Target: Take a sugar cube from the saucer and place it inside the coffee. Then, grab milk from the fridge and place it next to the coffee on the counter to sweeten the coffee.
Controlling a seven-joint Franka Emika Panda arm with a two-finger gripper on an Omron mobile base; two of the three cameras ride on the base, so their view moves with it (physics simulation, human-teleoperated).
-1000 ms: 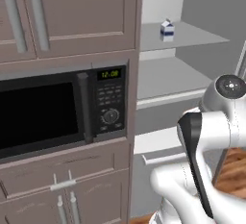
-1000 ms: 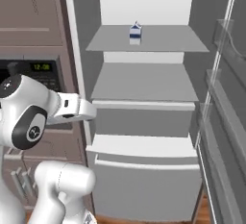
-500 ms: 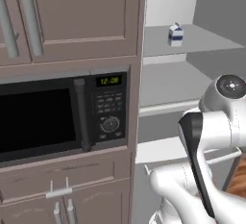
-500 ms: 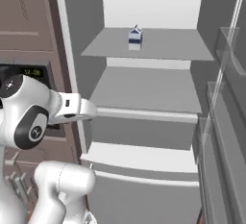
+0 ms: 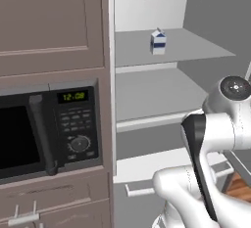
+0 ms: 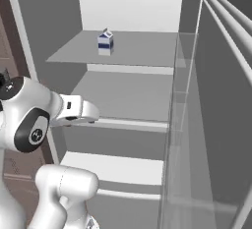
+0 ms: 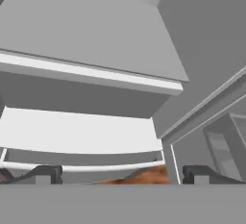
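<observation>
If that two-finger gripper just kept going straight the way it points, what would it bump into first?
Probably the pale grey-white fridge: the open gripper points at its lower inner shelves, well below the small white milk carton. Depth is unclear.

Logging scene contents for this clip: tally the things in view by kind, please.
Milk carton: 1
Fridge: 1
Microwave: 1
Robot hand: 1
Total: 4

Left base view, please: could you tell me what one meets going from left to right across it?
Microwave door handle → microwave control panel → milk on the upper fridge shelf → the robot arm's round joint cap.
</observation>
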